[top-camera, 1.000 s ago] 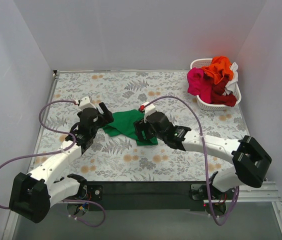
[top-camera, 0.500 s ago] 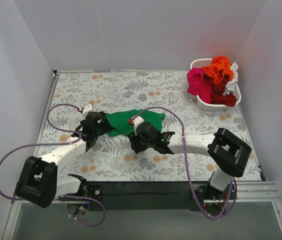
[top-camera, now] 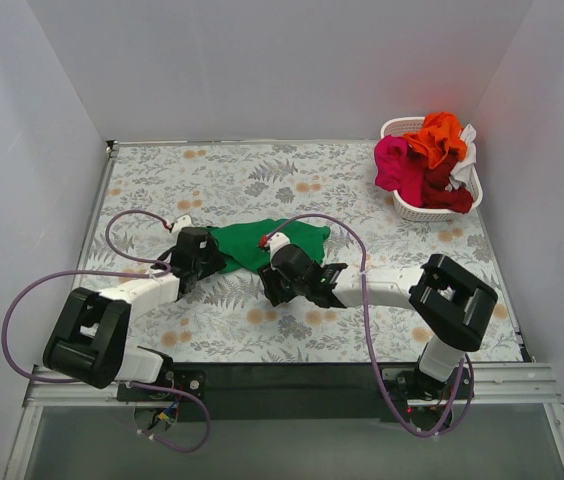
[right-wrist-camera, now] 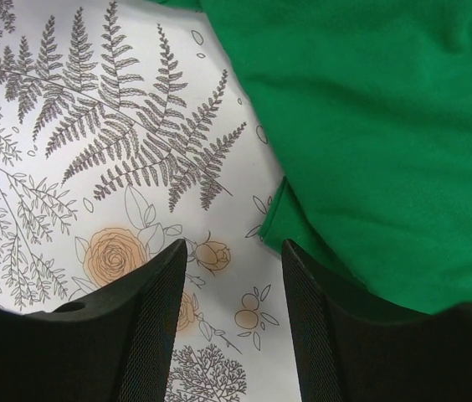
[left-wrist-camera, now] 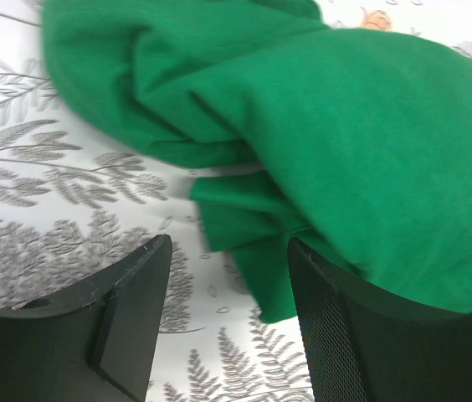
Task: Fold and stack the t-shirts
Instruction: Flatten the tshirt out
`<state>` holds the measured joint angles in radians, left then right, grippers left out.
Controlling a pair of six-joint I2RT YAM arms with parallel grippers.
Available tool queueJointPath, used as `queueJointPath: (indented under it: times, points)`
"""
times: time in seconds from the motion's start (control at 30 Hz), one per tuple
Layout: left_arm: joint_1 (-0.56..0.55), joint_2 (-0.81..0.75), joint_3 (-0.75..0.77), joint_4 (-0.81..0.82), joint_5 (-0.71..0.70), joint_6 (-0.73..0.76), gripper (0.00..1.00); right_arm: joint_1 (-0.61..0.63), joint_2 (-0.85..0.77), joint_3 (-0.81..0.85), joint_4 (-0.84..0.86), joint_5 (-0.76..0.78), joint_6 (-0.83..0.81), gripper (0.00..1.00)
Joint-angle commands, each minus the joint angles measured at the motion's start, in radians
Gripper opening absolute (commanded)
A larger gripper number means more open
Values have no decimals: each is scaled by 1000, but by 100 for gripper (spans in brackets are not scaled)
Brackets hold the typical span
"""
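Two grippers sit low at the near edge of the green t-shirt (top-camera: 262, 242), which lies crumpled near the middle of the table (top-camera: 362, 180). The left gripper (left-wrist-camera: 228, 251) has its jaws partly apart, with a loose fold between them and one finger over the cloth. It is probably not pinched, though the view is too close to be sure. The right gripper (right-wrist-camera: 232, 268) stands about half open over bare table, the hem only lapping one finger. Each should catch a single layer, close firmly, then pull outward evenly. More t-shirts (top-camera: 432, 150) fill the basket (top-camera: 409, 208) at the far right corner.
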<state>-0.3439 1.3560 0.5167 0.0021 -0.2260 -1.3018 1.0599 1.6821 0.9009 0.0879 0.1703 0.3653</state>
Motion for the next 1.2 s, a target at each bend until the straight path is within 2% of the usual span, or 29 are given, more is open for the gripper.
queueJointPath:
  times: [0.0,0.07,0.2,0.23,0.3,0.33,0.43,0.9,1.0,1.03,1.07,1.17]
  points:
    - [5,28,16,35,47,-11,53,-9,4,-2,32,35,35,44]
    - [5,35,17,38,45,-11,52,-14,5,-7,33,32,38,44]
    - [5,43,20,36,36,-10,41,-20,7,-8,33,28,41,44]
    - [5,46,22,35,36,-10,31,-18,8,-8,33,28,41,44]
    - [3,46,23,23,24,-10,22,-23,10,-8,33,24,43,44]
    - [3,46,25,19,17,-8,12,-23,10,-8,33,23,43,44]
    - [3,29,23,13,5,-11,0,-24,16,-8,33,23,44,44]
    - [3,-55,51,-54,-9,9,0,-52,68,15,33,49,47,43]
    - [3,-60,51,-57,-9,10,0,-52,113,33,30,67,43,29]
    - [5,-64,52,-59,-9,10,0,-52,129,35,29,74,44,9]
    - [5,-69,57,-62,-9,12,0,-52,131,36,26,81,44,2]
    - [5,-98,69,-85,-18,16,0,-52,108,35,-2,141,35,1]
